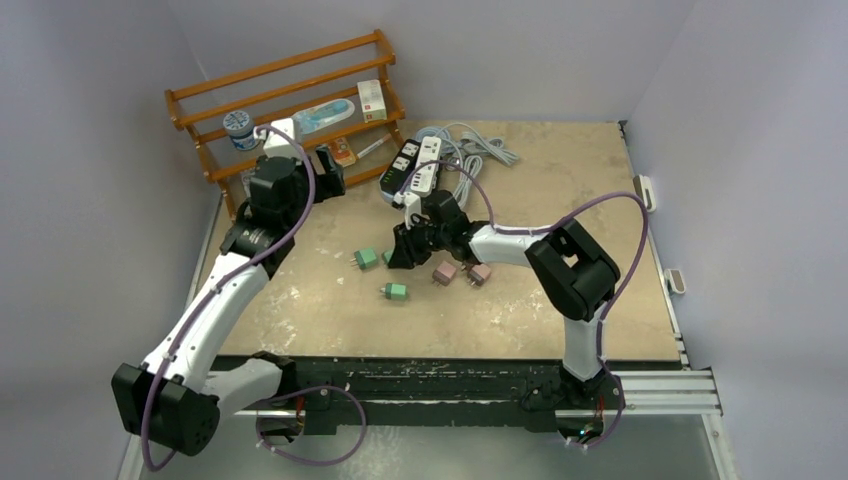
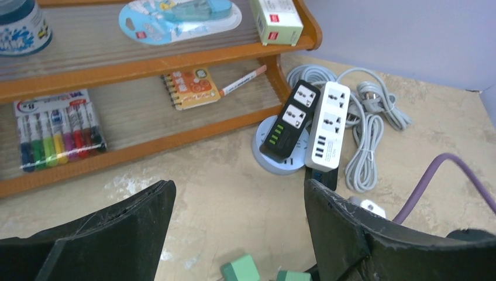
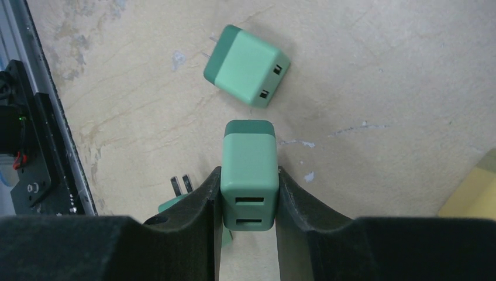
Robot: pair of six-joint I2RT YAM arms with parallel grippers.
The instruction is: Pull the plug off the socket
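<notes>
My right gripper (image 3: 248,175) is shut on a green plug (image 3: 250,170), its two slots facing the camera and its darker end pointing away, over the table. In the top view this gripper (image 1: 400,248) is at the table's middle, below the power strips. A black power strip (image 2: 290,120) and a white power strip (image 2: 327,126) lie side by side by the rack; no plug shows in their sockets. My left gripper (image 2: 240,199) is open and empty, above the table in front of the rack (image 1: 330,175).
Loose green plugs (image 3: 245,65) (image 1: 396,291) and two pink plugs (image 1: 445,271) lie around the right gripper. A wooden rack (image 2: 146,64) holds markers, a notebook and boxes. Grey coiled cable (image 2: 365,146) lies right of the strips. A round white base (image 2: 275,161) sits under the black strip.
</notes>
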